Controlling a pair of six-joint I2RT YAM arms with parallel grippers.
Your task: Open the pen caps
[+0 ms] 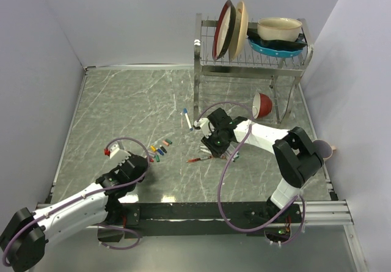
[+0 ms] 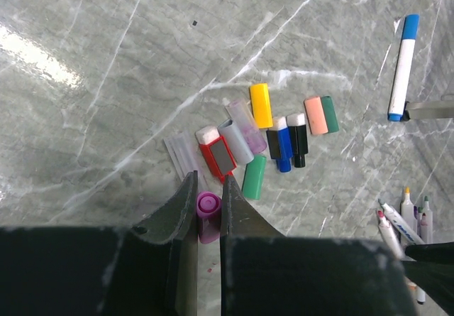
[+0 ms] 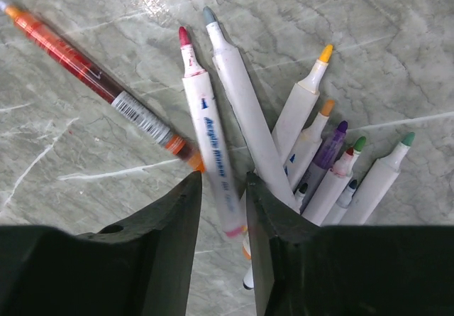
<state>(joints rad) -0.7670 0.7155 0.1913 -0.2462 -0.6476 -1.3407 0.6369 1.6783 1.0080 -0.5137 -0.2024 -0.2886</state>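
My left gripper (image 2: 208,188) is pinched shut on a short magenta plastic cap (image 2: 208,214), I judge to set it with the loose coloured plastic pen caps (image 2: 260,135) clustered just ahead. My right gripper (image 3: 221,181) stands narrowly apart round a white red-tipped marker barrel (image 3: 209,131), beside the heaped uncapped white markers (image 3: 312,160). I cannot tell whether it grips. Farther off lies a blue-capped white marker (image 2: 401,60). Beyond are the grey-green marbled tabletop (image 1: 122,101), a metal dish rack (image 1: 244,71) and pale walls (image 1: 140,15).

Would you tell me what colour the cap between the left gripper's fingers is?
The cap is magenta-pink; the left wrist view shows it best.
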